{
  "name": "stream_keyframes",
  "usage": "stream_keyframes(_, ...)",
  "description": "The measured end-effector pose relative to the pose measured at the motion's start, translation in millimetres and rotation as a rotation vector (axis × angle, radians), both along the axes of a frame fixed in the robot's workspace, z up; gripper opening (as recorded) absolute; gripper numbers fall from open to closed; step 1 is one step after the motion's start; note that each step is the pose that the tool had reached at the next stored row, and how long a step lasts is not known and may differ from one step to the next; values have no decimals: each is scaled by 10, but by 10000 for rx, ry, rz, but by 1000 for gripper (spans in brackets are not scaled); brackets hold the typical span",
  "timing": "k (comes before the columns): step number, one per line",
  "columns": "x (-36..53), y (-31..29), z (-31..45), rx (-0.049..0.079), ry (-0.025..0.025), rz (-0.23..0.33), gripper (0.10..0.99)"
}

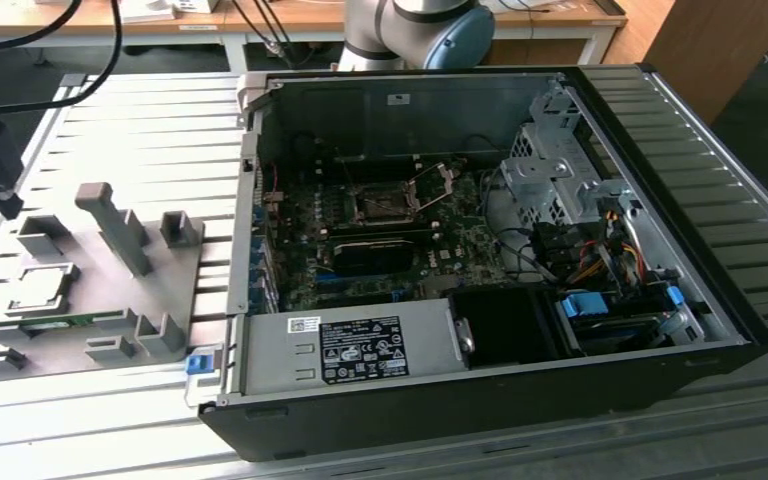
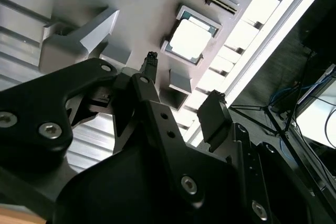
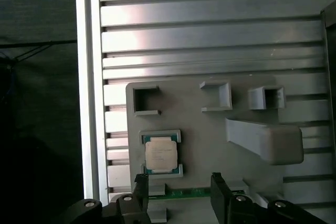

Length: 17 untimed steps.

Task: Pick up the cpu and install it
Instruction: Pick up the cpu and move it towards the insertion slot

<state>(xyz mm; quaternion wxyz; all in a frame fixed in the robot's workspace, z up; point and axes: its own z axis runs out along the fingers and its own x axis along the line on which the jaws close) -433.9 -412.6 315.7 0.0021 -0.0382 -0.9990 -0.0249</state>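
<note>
The cpu (image 1: 40, 288) is a small square chip with a shiny metal top. It lies flat in a shallow holder on the grey tray (image 1: 117, 300), at the exterior view's left. Both wrist views show the cpu (image 3: 161, 153) (image 2: 190, 40) lying free, below the black fingers. My gripper (image 1: 5, 203) hangs above the tray's far-left part, apart from the chip. The gripper (image 3: 178, 182) (image 2: 185, 77) is open, with nothing between its fingers. The dark motherboard socket (image 1: 387, 205) sits inside the open computer case (image 1: 491, 250), its metal frame tilted up.
Tall grey posts (image 1: 117, 225) and small holders rise from the tray. A thin green memory strip (image 3: 181, 193) lies in the tray beside the chip. The slatted metal table (image 3: 210, 40) ends close to the tray. Cables, a drive cage (image 1: 551, 175) and a power supply (image 1: 357, 350) crowd the case.
</note>
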Motion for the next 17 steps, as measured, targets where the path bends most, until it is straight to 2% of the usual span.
stream_keyframes(5,0,-6,-39,-1,9,1,588)
stream_keyframes(12,-21,-42,-165,-1,9,1,588)
stream_keyframes(17,-104,-42,-256,-1,9,160,588)
